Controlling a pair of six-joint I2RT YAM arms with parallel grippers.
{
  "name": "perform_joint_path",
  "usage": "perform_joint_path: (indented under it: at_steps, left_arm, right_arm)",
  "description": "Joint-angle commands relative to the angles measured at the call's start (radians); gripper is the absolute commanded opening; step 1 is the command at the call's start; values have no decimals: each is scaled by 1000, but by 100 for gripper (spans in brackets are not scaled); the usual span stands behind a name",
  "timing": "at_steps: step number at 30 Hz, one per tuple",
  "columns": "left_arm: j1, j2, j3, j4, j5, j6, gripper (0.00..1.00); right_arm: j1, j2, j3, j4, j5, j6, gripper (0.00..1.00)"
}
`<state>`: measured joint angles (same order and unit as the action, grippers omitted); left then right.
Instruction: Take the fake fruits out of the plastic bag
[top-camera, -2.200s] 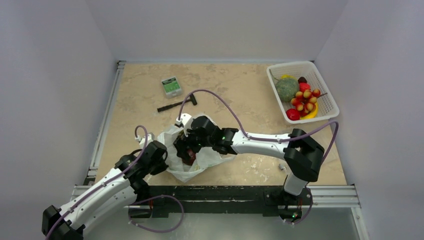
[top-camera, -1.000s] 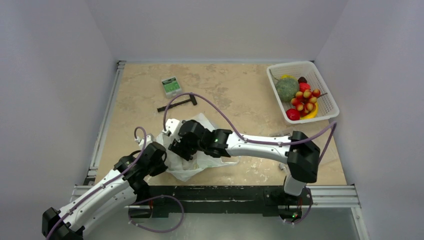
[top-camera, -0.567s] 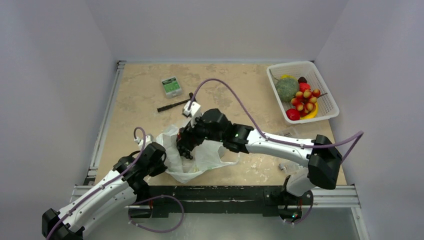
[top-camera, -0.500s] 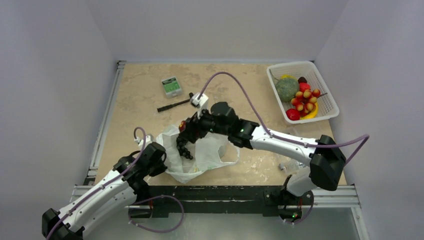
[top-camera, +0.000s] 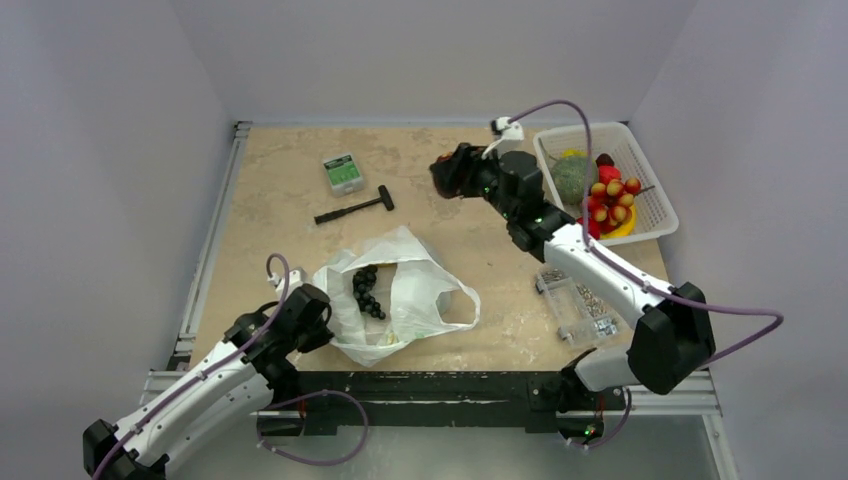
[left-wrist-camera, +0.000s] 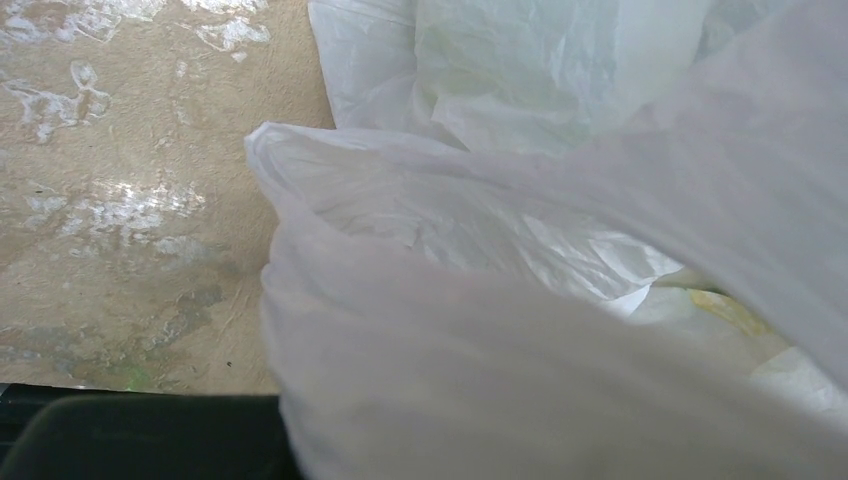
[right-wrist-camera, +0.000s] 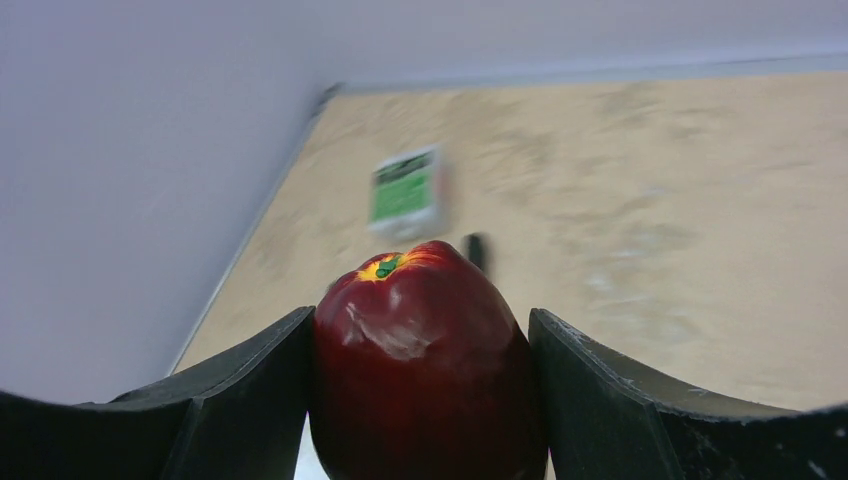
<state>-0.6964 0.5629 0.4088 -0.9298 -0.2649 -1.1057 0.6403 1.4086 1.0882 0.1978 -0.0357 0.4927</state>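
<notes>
So the plastic bag is sitting crumpled on the near-left part of the surface, mouth open, with a bunch of dark grapes showing inside it. The left jaws are shut tight at the bag's near-left edge and look to be pinching the plastic; the left wrist view is mostly white film right up against the lens. The right jaws are spread wide around a dark red apple, touching it on both sides, out over the far side of the surface just left of the white basket of fruit. There's also a small hammer, a green-labelled box, and a clear box of screws near the right arm.
</notes>
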Motion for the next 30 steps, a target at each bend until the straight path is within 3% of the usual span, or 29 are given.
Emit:
perform_joint_path:
  at_steps: [1,9,15,25,30]
  left_arm:
    - [-5,10,52,2,-4,21,0]
    - [-5,-25,55,-7,22,29,0]
    - [-6,-44,52,-3,28,33,0]
    - [-5,-21,84,9,46,41,0]
    - [-5,-25,88,-2,49,38,0]
  right_arm:
    - [-144,-27,13,-92,373,65,0]
    - [-429,4,12,-175,614,98,0]
    - [-609,57,40,-183,670,26,0]
    - [-703,220,110,-182,819,-84,6]
    - [-718,291,142,-196,786,-95,14]
